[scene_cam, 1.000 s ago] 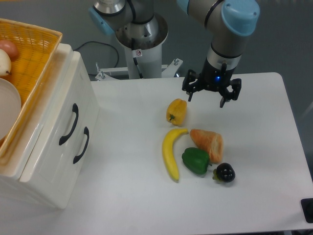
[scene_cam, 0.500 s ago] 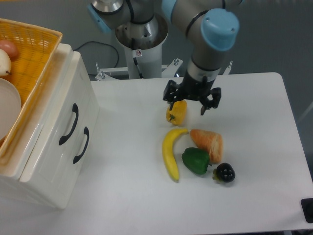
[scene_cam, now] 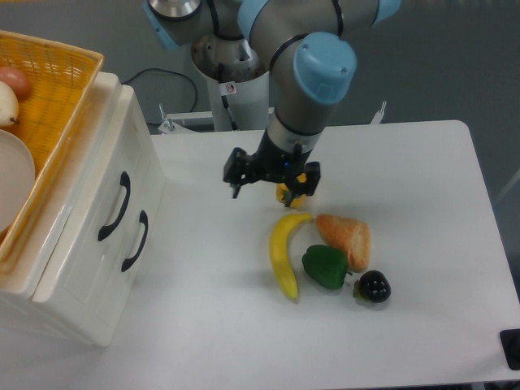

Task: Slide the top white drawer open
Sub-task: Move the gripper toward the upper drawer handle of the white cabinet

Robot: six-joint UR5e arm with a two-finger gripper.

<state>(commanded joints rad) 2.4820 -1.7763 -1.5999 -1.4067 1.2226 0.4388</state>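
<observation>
Cream-white top drawer (scene_cam: 101,199) with black curved handle (scene_cam: 114,206) is shut; right of it, the two-finger gripper (scene_cam: 270,177) is held spread, grasping nothing.

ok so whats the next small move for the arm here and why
Probably carry on leftward toward the white cabinet and line up with the upper black handle. The gripper hangs open over the table near the yellow pepper, well short of the top white drawer, which looks shut, its handle untouched.
</observation>
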